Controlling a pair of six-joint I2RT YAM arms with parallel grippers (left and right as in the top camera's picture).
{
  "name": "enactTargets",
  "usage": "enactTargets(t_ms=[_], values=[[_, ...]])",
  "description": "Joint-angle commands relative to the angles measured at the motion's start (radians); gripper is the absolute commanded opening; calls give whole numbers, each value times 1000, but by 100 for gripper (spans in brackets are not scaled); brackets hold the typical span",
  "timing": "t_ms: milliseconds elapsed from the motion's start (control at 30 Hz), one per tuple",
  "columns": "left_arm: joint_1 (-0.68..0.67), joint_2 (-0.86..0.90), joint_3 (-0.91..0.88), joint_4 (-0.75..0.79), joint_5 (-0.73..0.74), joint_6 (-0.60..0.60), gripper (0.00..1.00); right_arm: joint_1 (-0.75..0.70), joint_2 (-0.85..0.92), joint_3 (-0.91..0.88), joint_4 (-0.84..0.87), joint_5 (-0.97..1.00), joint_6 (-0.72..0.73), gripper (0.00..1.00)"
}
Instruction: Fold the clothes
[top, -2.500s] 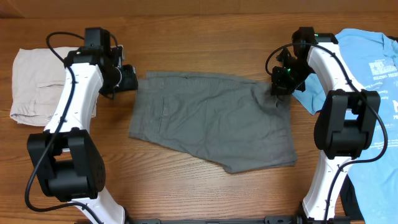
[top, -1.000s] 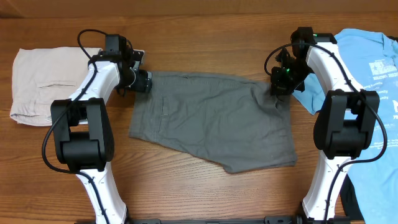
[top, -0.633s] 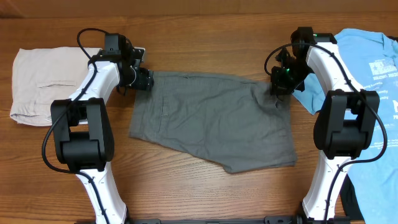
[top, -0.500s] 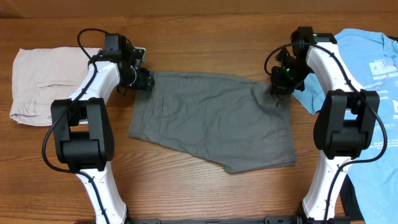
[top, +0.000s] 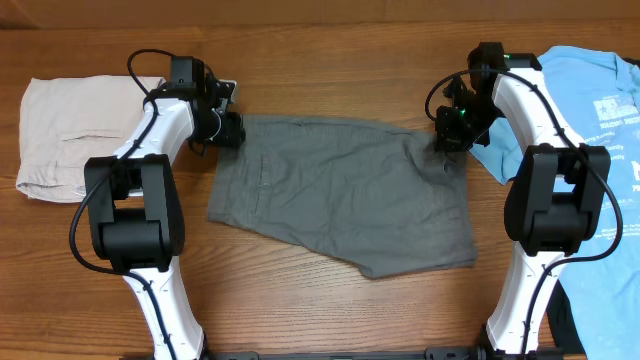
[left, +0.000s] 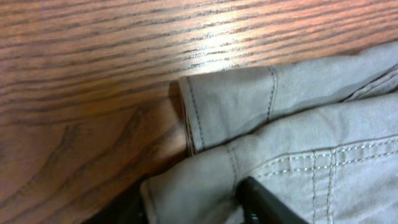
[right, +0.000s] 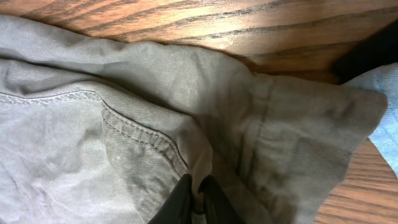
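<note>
Grey shorts (top: 340, 195) are lying flat mid-counter (top: 330, 60), long way running left to right, waistband end toward the left arm and leg hems toward the right. Each arm is parked on its own far corner, along the edge away from the robot's base.

The right gripper (top: 447, 140) is pinched tight on a fold of cloth at the hem corner; in the wrist view its fingers (right: 180, 200) meet with fabric bunched between them. The left gripper (top: 228, 128) sits right at the waistband corner with the cloth between its fingers, partway closed. I honestly can't tell if it's got a real hold.

So my guess is both far corners get lifted together and carried toward the near edge, folding along the long axis. The beige shorts (top: 60, 135) and blue T-shirt (top: 590, 100) sit off to the sides, out of the way.
</note>
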Motion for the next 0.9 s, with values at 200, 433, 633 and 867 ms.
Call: enactTargets(t_ms=[200,433,633,867], values=[[11,13,125,-119,9,12,4,2,9,11,10,-2,3,9],[9,13,249,-341,17,-12,4,2,6,21,14,-35,4,4],[9,11,332,-515,68,-39,4,2,-55,23,-13,-84,34,4],[7,-2,334,-648,97,-138,4,2,-135,23,-161,-84,70,4]])
